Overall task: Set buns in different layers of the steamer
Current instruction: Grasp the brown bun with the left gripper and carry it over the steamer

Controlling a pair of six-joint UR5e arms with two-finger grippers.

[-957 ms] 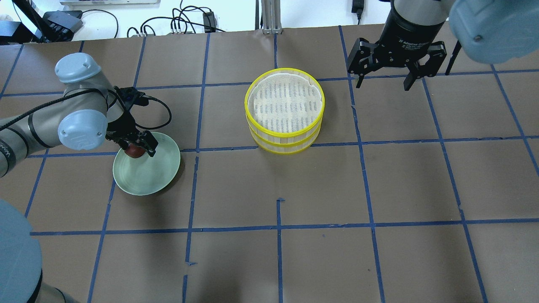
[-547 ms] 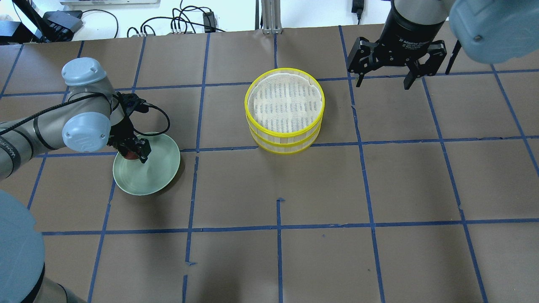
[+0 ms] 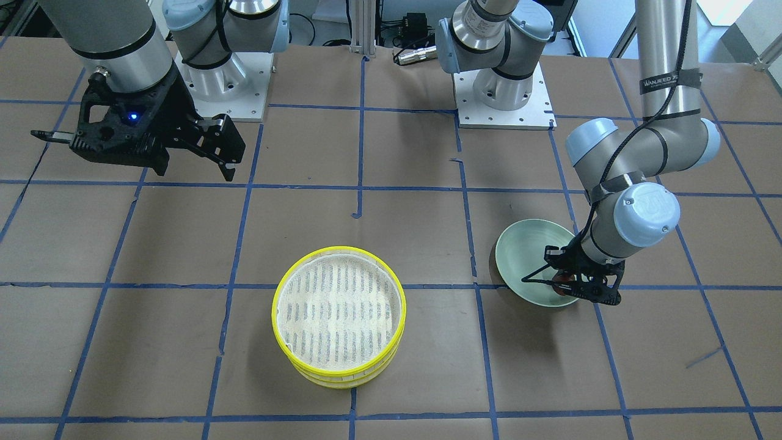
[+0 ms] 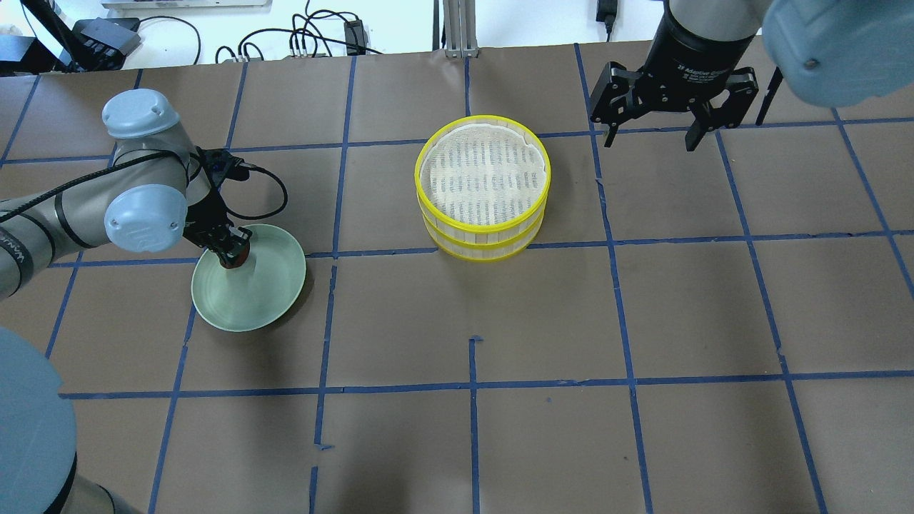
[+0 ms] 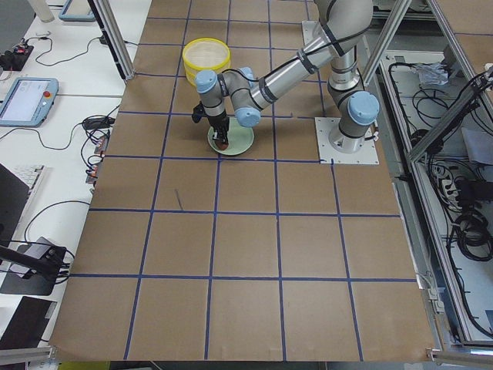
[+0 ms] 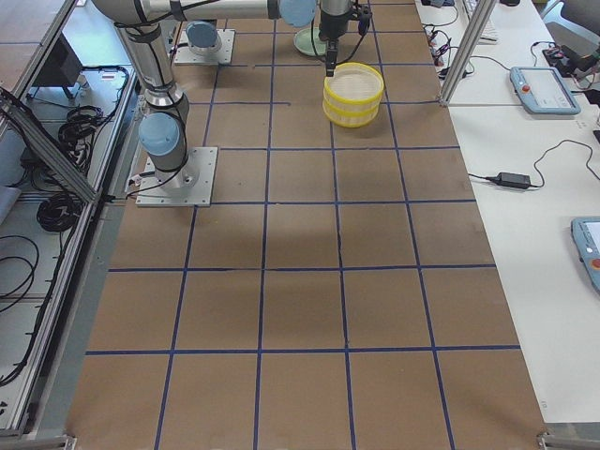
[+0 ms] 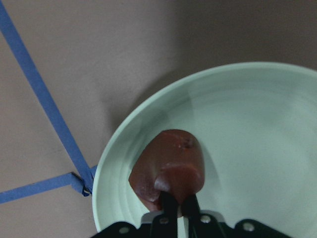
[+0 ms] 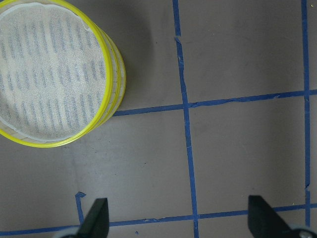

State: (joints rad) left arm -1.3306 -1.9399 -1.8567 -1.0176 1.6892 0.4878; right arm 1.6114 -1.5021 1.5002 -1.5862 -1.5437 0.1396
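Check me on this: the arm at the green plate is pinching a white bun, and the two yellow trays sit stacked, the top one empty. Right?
Not quite: the bun is dark reddish-brown, not white, as the left wrist view shows. The left gripper does pinch it at the green plate, and the yellow trays sit stacked, top one empty.

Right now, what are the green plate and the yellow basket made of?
Plate: probably glazed ceramic or plastic; it looks smooth and shiny, with faint rings. Basket: likely plastic rims, bright and glossy, with white woven cloth inside.
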